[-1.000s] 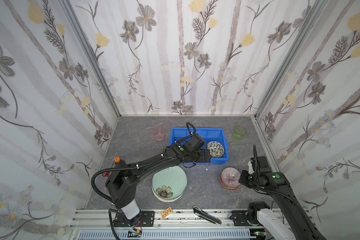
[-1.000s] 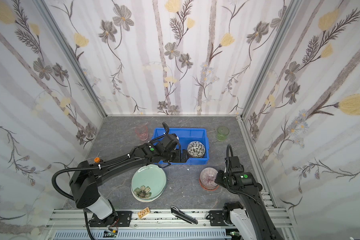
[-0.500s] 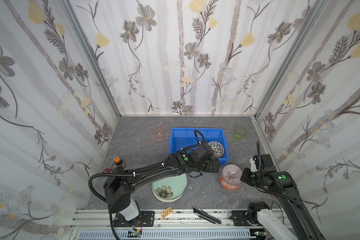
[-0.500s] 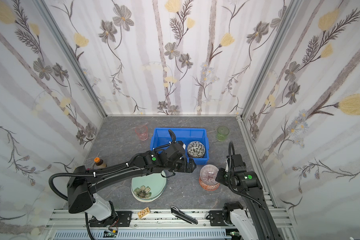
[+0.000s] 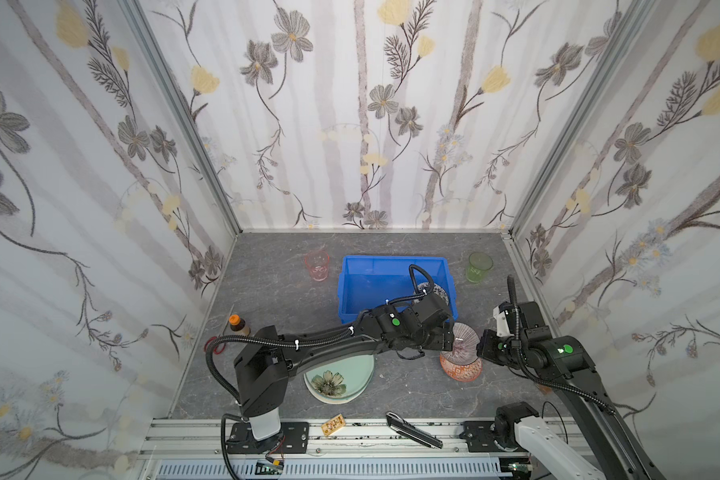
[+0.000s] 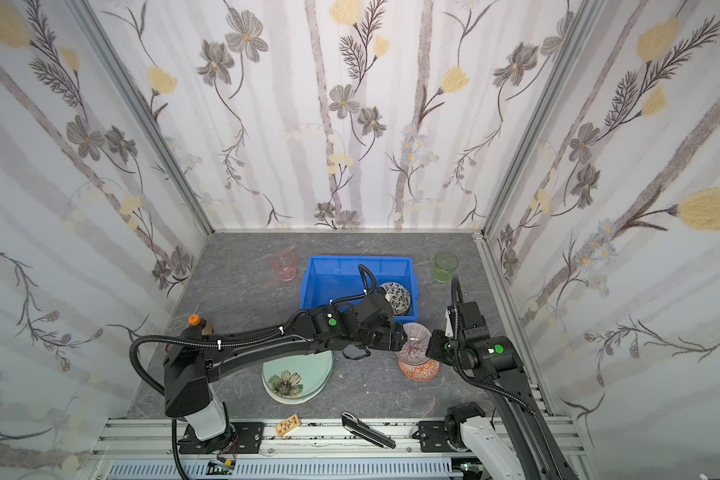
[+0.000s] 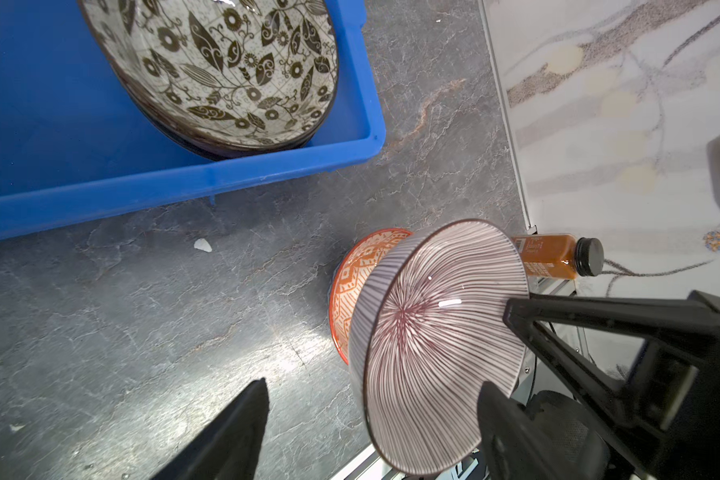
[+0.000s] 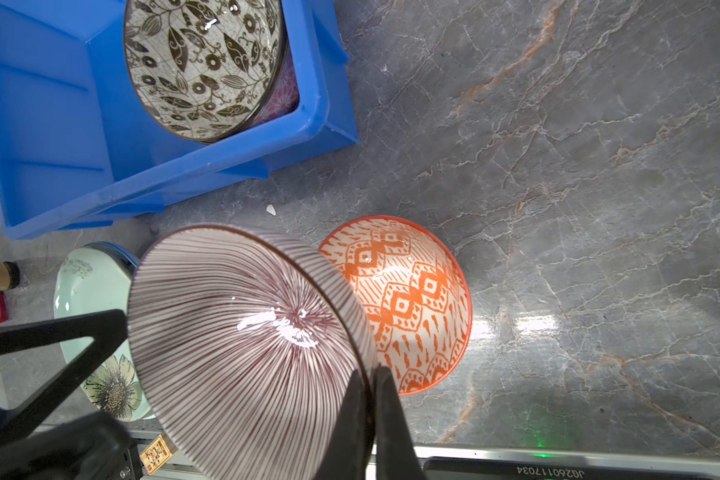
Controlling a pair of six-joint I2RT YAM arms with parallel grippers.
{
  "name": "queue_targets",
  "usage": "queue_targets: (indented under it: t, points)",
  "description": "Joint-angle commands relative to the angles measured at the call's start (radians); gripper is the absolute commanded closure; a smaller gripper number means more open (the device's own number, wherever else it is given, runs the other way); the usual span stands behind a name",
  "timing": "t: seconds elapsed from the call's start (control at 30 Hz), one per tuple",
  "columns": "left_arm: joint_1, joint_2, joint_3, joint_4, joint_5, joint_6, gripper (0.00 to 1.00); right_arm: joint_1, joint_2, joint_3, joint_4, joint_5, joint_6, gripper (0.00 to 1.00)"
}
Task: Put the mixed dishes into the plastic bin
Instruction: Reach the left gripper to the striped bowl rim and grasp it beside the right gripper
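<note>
Two black arms with green round markings, ribbed black cables and white base sections.

Reads "JG260117034", in pale characters turned upside down, on a dark bar just beside the rail in the right wrist view. Printed small and too blurred to read on the label of the bottle in the left wrist view. Likewise illegible, showing only a dense code-like pattern, on the tag lying on the rail in both top views.
</note>
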Motion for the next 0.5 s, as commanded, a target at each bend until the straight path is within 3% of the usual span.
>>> queue_targets:
  t: [0.0,0.27,0.47]
  points:
    - [-0.006,0.017,0.014,0.013,-0.030,-0.017,0.26,0.011,0.008,0.017,0.059,-0.021,0.018,0.95]
    - [-0.026,0.044,0.019,0.013,-0.047,-0.042,0.57,0.021,0.001,0.013,0.064,-0.020,0.012,0.95]
    - [-0.033,0.066,0.040,0.011,-0.049,-0.054,0.73,0.023,-0.012,-0.001,0.066,-0.021,0.002,0.95]
